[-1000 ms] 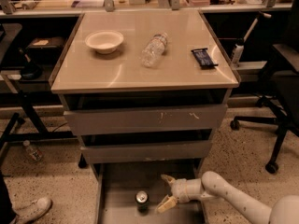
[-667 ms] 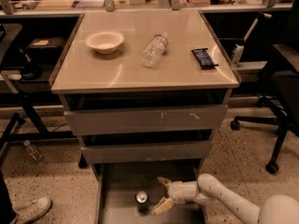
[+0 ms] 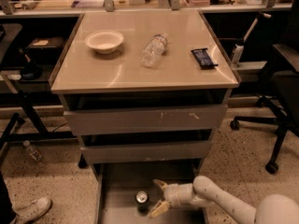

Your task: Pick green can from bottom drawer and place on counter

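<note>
The green can [image 3: 142, 199] stands upright on the grey floor of the open bottom drawer [image 3: 117, 204], its silver top facing up. My gripper [image 3: 157, 198] reaches in from the lower right on a white arm. Its two tan fingers are spread apart, one above and one below, just right of the can and not around it. The beige counter [image 3: 121, 71] tops the grey drawer cabinet above.
On the counter lie a white bowl [image 3: 104, 41], a clear plastic water bottle [image 3: 153, 49] on its side and a dark snack bar [image 3: 203, 58]. The two upper drawers [image 3: 145, 120] overhang the bottom drawer. An office chair [image 3: 280, 92] stands at the right. A bottle [image 3: 32, 150] lies on the floor left.
My gripper has moved left inside the bottom drawer, closer to the green can. The can has not moved.
</note>
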Motion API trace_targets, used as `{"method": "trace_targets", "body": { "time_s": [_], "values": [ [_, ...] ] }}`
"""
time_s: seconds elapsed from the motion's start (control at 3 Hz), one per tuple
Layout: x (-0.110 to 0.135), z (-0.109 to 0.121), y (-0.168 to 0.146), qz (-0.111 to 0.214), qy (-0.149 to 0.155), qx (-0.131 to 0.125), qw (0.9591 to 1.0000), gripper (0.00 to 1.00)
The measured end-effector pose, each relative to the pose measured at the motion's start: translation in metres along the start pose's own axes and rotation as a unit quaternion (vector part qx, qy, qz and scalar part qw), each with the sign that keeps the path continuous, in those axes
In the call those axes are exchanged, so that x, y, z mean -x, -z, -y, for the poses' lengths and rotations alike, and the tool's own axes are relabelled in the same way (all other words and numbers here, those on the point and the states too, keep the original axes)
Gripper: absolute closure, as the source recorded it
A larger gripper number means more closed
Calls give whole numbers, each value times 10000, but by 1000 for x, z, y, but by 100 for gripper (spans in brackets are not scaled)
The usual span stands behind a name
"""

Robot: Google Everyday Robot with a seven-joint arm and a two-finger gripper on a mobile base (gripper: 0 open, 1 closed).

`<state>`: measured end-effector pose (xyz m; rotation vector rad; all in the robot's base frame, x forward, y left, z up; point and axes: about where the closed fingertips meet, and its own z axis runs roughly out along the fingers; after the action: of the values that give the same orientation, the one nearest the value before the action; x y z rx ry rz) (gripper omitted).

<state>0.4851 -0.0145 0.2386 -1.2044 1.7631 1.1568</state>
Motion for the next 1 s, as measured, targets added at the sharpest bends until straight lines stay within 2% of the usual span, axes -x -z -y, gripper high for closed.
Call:
{"method": "trace_targets", "body": {
  "time_s": [0.33, 0.67, 1.0],
  "values": [
    [11, 2, -19, -62, 328, 39, 9994, 0],
    [16, 11, -47, -11, 516, 29, 9987, 0],
    [16, 10, -47, -11, 518, 31, 9987, 0]
  ]
}}
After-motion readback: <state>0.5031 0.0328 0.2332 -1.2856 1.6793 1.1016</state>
